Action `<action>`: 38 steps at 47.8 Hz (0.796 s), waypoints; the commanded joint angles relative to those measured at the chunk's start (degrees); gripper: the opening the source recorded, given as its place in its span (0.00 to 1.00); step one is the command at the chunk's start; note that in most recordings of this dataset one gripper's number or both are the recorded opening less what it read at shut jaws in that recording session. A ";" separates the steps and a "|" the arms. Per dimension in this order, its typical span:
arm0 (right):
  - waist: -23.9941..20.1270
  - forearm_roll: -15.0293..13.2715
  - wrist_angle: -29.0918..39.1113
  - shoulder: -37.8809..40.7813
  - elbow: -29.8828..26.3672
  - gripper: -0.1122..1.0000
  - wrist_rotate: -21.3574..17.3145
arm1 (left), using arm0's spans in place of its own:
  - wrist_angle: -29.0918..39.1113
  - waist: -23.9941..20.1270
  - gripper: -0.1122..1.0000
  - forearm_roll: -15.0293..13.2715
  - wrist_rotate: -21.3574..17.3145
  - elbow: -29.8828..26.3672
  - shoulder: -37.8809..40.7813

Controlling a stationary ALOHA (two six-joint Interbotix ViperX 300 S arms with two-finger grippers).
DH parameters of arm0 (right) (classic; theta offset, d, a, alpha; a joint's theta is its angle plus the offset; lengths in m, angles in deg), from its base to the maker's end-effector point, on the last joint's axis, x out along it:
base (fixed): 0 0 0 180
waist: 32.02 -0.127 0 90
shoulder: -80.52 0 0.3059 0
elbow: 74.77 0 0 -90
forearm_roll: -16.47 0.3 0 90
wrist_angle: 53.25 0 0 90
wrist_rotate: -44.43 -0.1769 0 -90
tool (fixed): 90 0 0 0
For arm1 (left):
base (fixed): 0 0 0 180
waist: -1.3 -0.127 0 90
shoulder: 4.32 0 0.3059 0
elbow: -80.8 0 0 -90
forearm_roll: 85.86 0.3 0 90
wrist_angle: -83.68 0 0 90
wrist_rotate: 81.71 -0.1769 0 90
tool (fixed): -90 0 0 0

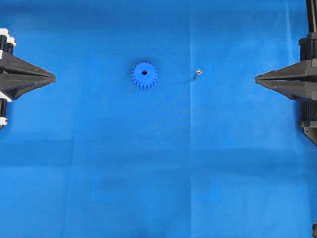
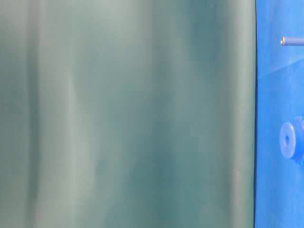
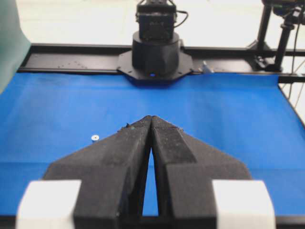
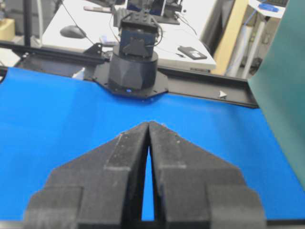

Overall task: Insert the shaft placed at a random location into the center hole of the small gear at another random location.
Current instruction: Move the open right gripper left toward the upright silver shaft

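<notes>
The small gear (image 1: 144, 75), bright blue and toothed, lies flat on the blue cloth, its dark center hole (image 1: 144, 72) facing up. To its right the shaft (image 1: 197, 73) stands as a tiny shiny pin, apart from the gear. The table-level view shows the shaft (image 2: 290, 41) and the gear (image 2: 288, 139) at its right edge. My left gripper (image 1: 54, 78) is shut and empty at the far left. My right gripper (image 1: 256, 78) is shut and empty at the far right. In the left wrist view the shaft (image 3: 94, 138) is a small dot left of the shut fingertips (image 3: 151, 117); the gear does not show there. The right wrist view shows only its shut gripper (image 4: 149, 122).
A green backdrop (image 2: 128, 114) fills most of the table-level view and edges the right wrist view (image 4: 281, 95). Each wrist view shows the opposite arm's black base (image 3: 155, 47) (image 4: 133, 62) on a black frame rail at the cloth's far edge.
</notes>
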 commanded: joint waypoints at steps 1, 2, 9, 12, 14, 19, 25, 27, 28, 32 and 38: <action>0.00 -0.18 -0.35 0.62 -0.97 0.10 0.09 | -0.53 0.88 0.10 0.00 0.18 -1.05 -0.44; -0.09 -0.18 -0.26 0.79 -1.05 0.10 0.18 | -0.53 0.97 0.10 0.00 0.18 -1.05 -0.44; 0.88 -0.18 0.62 2.20 -1.32 0.05 0.35 | -0.53 0.88 0.10 0.09 -0.18 -1.05 -0.35; 1.85 -0.18 0.88 2.99 -1.14 0.05 0.35 | -0.53 0.88 0.10 0.00 -0.09 -1.05 -0.44; 2.64 -0.18 0.97 3.60 -1.05 0.05 0.35 | -0.53 0.88 0.10 0.00 0.09 -1.05 -0.35; 4.92 -0.18 0.70 5.80 -0.79 0.05 0.26 | -0.53 0.88 0.10 0.00 0.26 -1.05 -0.18; 7.21 0.00 -0.09 9.05 -0.35 0.08 0.18 | -0.44 0.88 0.10 0.00 0.26 -1.05 -0.09; 7.82 0.00 -0.44 10.46 -0.26 0.12 0.00 | -0.53 0.88 0.10 0.00 0.26 -0.97 0.00; 8.09 0.00 -0.70 11.34 -0.26 0.14 -0.09 | -0.53 0.88 0.10 0.00 0.26 -0.97 0.00; 8.88 0.62 -2.46 15.73 -0.18 0.27 -0.18 | -0.53 0.88 0.10 0.00 0.26 -0.88 0.00; 9.23 1.05 -6.94 23.03 -0.18 0.61 -0.18 | -0.53 0.88 0.10 0.00 0.26 -0.88 0.00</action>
